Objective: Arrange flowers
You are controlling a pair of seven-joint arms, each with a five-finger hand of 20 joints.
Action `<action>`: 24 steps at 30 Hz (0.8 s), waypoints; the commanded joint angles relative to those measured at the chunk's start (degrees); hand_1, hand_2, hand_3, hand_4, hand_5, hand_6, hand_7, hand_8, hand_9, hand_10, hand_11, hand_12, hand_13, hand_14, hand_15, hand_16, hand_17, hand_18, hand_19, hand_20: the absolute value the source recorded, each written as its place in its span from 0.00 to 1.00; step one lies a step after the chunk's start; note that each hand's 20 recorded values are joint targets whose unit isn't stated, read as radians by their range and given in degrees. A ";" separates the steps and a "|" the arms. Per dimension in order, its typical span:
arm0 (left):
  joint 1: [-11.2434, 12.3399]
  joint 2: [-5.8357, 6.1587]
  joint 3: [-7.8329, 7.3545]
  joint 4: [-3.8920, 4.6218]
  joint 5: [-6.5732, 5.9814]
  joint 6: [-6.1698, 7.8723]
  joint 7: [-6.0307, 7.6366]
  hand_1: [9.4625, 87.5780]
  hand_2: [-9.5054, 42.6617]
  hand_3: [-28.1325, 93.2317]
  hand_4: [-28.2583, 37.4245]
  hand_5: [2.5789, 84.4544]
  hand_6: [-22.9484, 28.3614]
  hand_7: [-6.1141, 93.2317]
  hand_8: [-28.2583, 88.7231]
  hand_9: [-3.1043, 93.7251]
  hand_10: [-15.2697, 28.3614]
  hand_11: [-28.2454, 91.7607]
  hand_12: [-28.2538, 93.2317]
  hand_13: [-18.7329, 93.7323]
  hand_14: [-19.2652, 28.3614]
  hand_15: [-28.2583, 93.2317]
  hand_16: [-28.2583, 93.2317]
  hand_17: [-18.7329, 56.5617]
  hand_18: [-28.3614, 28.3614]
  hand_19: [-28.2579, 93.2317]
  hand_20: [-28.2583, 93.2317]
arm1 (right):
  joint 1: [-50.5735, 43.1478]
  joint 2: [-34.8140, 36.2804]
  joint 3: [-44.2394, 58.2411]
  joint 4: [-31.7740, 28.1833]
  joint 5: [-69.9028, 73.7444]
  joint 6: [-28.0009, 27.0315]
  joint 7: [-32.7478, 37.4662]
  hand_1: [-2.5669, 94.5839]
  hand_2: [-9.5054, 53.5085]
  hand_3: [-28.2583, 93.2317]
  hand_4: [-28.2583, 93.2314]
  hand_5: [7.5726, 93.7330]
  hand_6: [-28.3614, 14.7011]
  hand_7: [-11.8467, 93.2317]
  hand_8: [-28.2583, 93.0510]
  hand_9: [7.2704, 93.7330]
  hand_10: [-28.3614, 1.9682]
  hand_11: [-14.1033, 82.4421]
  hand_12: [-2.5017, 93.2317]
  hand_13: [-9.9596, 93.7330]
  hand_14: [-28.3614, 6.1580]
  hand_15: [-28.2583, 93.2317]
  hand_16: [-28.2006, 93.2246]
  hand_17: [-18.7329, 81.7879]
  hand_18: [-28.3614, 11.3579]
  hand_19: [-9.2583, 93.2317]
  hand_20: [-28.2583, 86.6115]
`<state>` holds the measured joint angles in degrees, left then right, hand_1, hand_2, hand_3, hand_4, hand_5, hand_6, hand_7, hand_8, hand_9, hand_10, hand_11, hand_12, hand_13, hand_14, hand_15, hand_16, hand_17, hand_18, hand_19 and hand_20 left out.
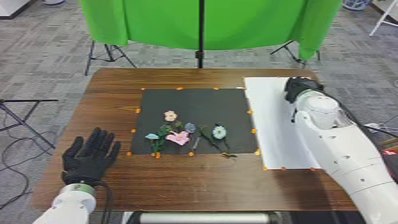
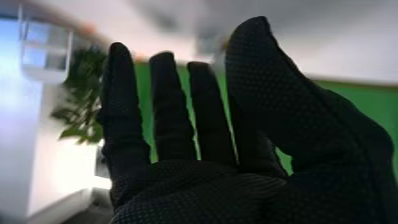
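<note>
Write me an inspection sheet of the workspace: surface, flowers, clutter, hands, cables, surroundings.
Surface: brown table, black mat beside a white sheet
Flowers: loose on the mat, mostly its near half
Clutter: orange bits along mat and sheet edges
Left hand: open, at the table's left side
Right hand: open, at the sheet's far end
Cables: one beside the left arm
Surroundings: green cloth beyond the table
</note>
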<state>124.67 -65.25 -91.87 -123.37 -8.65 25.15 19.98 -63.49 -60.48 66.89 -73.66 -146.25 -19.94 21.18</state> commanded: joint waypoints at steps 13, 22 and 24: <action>1.53 0.00 0.81 -0.01 -1.39 1.36 0.92 0.27 0.44 0.91 0.00 0.61 0.68 0.22 0.15 0.48 0.73 0.50 0.32 0.45 0.77 0.64 0.15 0.14 0.76 0.60 0.37 | -10.66 4.09 -3.52 -17.15 4.84 16.70 -2.28 0.68 0.00 0.74 0.00 0.85 0.73 0.38 0.22 0.93 0.64 0.20 0.38 0.80 0.70 0.40 0.56 0.49 0.22 0.81 0.54; 0.26 -0.10 0.94 0.46 -1.39 1.76 -0.13 0.27 0.45 0.91 0.00 0.61 0.68 0.22 0.15 0.48 0.73 0.50 0.33 0.45 0.77 0.64 0.15 0.14 0.76 0.60 0.37 | -20.46 5.84 -5.89 -33.12 5.24 13.47 -5.63 0.65 0.00 0.79 0.00 0.85 0.71 0.37 0.23 0.92 0.61 0.20 0.38 0.79 0.67 0.41 0.55 0.49 0.19 0.83 0.53; -0.28 -0.11 1.10 0.71 -0.98 2.42 -0.49 0.27 0.45 0.91 0.00 0.61 0.68 0.22 0.15 0.48 0.73 0.50 0.33 0.45 0.77 0.64 0.15 0.14 0.76 0.60 0.37 | -21.99 5.33 -6.33 -33.12 4.29 15.60 -5.77 0.64 0.00 0.80 0.00 0.85 0.71 0.37 0.23 0.92 0.61 0.20 0.38 0.79 0.67 0.42 0.55 0.49 0.19 0.83 0.53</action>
<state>124.55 -65.25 -91.29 -123.88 -9.87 25.77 20.57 -79.47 -54.19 62.44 -103.07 -139.84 -6.49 17.46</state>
